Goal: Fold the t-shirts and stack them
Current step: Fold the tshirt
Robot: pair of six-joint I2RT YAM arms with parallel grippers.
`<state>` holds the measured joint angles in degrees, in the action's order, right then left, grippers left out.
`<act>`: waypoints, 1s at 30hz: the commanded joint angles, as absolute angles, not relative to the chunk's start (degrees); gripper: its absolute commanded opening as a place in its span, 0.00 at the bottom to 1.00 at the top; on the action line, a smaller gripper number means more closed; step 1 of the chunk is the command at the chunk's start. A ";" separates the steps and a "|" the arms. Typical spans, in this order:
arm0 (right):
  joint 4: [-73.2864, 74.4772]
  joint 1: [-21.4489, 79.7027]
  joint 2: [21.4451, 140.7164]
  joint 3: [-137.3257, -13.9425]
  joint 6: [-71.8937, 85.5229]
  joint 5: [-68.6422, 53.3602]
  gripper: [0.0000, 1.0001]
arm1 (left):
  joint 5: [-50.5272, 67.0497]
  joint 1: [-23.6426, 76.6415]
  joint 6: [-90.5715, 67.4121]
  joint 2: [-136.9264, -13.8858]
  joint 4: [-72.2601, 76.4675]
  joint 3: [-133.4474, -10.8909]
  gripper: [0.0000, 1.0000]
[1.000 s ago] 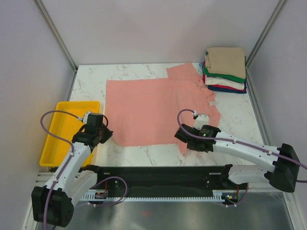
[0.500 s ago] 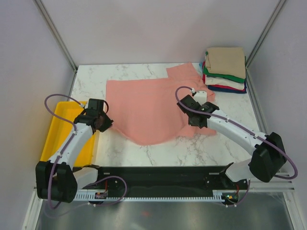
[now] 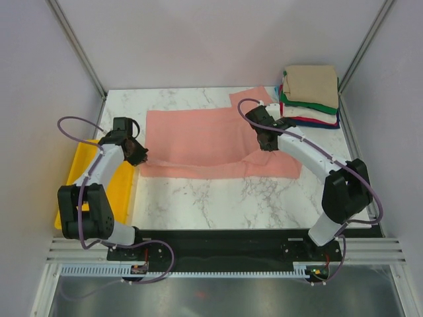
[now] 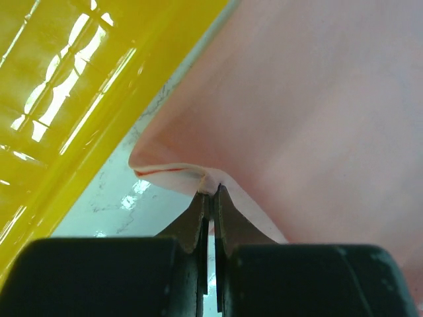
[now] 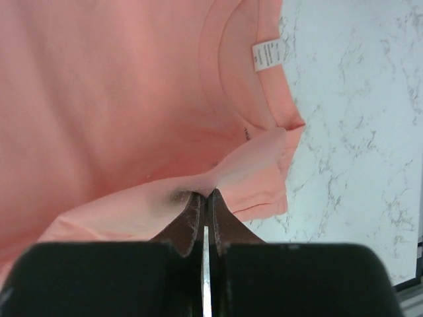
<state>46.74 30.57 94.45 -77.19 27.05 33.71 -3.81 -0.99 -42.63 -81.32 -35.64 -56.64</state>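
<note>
A salmon-pink t-shirt (image 3: 198, 142) lies across the marble table, its near edge lifted and partly folded toward the far half. My left gripper (image 3: 134, 152) is shut on the shirt's left hem corner (image 4: 210, 183) next to the yellow tray. My right gripper (image 3: 266, 140) is shut on a pinch of the shirt's cloth (image 5: 208, 186) near the collar, whose white label (image 5: 266, 55) shows. A stack of folded t-shirts (image 3: 310, 96), tan on top, then green, white, red and blue, sits at the far right corner.
A yellow plastic tray (image 3: 86, 178) lies at the left edge, close under the left arm; its wall (image 4: 86, 112) fills the left of the left wrist view. Bare marble (image 3: 218, 201) lies between the shirt and the arm bases. Grey walls enclose the table.
Both grippers have moved away from me, carrying the shirt's near edge toward its far half. The shirt has gone from spread flat to partly folded into a narrower band.
</note>
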 commanded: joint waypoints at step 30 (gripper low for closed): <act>51.57 23.82 126.38 -120.03 9.75 44.98 0.86 | 1.22 -4.40 -36.04 -107.93 -43.67 -86.03 0.64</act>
